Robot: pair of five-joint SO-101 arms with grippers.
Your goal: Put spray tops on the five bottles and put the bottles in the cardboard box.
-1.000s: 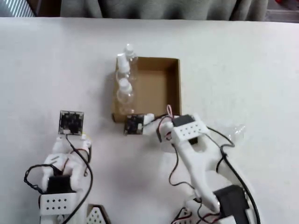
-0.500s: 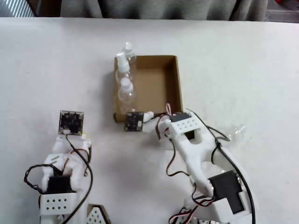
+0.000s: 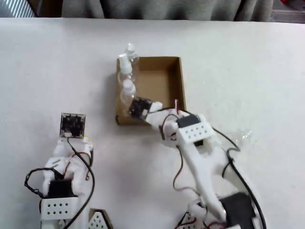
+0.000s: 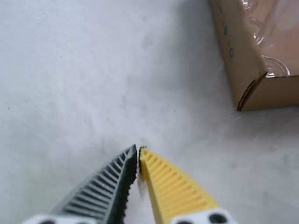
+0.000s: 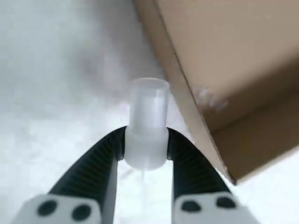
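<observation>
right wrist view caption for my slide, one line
Right gripper shut on a white spray top, close beside the outer wall of the cardboard box.

table: white table (image 3: pixel 248 57) | on it: cardboard box (image 3: pixel 159 81) | clear plastic piece (image 3: pixel 243 135) right of box

You're at what looks like a small robotics lab bench. A plain white table (image 3: pixel 248 57) is backed by a grey curtain (image 3: pixel 167 8). On it stand two small white plastic arms, the left arm (image 3: pixel 64 186) and the right arm (image 3: pixel 205 162), with loose looped wires (image 3: pixel 178 171) and a bare camera board (image 3: pixel 73 124).
</observation>
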